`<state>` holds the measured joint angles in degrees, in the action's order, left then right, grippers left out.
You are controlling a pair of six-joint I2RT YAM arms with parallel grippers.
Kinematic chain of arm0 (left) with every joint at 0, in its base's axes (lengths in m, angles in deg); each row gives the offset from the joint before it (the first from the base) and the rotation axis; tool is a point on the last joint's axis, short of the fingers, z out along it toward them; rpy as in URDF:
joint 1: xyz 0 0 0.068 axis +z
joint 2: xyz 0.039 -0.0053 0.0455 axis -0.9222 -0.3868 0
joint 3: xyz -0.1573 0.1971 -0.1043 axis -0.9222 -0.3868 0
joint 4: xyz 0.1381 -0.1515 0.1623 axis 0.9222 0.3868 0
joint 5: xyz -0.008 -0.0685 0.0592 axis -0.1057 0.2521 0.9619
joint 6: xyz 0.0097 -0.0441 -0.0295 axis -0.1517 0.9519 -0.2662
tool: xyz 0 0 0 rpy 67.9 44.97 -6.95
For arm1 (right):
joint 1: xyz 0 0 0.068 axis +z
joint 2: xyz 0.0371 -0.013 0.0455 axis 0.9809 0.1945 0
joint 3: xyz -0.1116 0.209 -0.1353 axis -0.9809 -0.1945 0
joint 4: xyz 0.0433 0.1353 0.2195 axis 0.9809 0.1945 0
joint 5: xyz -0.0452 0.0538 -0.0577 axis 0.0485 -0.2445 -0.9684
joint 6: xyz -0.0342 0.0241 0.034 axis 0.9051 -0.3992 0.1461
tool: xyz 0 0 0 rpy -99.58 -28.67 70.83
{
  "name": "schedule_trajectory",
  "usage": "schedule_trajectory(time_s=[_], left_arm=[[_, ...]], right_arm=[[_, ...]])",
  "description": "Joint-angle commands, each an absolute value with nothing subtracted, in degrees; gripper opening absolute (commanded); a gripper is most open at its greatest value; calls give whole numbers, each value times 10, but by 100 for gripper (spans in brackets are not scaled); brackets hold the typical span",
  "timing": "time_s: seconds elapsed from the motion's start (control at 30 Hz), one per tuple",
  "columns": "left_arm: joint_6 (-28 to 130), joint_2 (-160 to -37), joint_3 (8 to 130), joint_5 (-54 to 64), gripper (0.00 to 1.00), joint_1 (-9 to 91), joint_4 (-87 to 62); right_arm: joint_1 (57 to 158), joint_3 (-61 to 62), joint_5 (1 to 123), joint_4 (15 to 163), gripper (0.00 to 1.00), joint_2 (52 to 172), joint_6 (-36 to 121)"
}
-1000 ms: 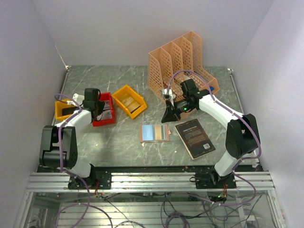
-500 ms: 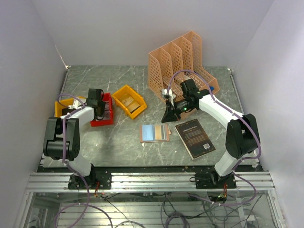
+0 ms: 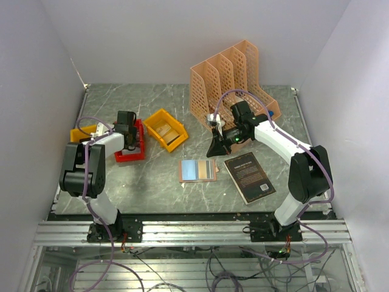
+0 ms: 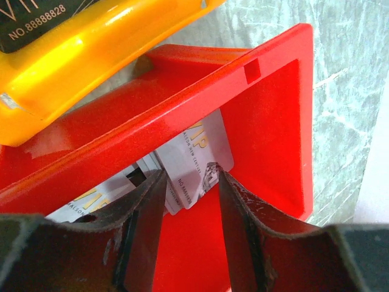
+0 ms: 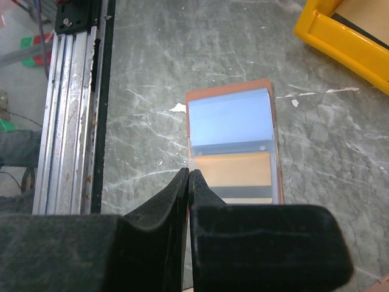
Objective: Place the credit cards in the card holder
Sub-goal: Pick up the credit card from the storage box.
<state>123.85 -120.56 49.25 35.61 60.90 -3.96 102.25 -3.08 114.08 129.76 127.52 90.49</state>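
Cards point(image 4: 197, 161) in red bin point(image 4: 267, 121) | my left tool point(image 4: 189, 182) part-open above one, gripping nothing | holder point(image 3: 197, 170) open on counter point(image 3: 152, 176) | my right tool point(image 5: 188, 179) pinched closed, empty, above holder.

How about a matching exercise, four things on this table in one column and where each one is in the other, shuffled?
Things
1. card holder
2. black book
3. peach file organizer
4. VIP cards

Places
A. inside the red bin
B. standing at the far side of the table
C. lying open, near middle of the table
D. lying closed, near right of the table

Pairs: 1-C, 2-D, 3-B, 4-A
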Motion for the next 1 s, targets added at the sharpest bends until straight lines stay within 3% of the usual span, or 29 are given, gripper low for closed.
schedule_trajectory(time_s=[0.0, 0.37, 0.97], left_arm=[[1248, -1219, 503, 388, 52, 602, -50], [1247, -1225, 502, 389, 50, 601, -74], [1205, -1179, 495, 396, 37, 601, -129]], right_arm=[[1020, -14, 1144, 1304, 3, 1286, 916], [1020, -14, 1143, 1306, 3, 1288, 917], [1020, -11, 1144, 1311, 3, 1289, 921]])
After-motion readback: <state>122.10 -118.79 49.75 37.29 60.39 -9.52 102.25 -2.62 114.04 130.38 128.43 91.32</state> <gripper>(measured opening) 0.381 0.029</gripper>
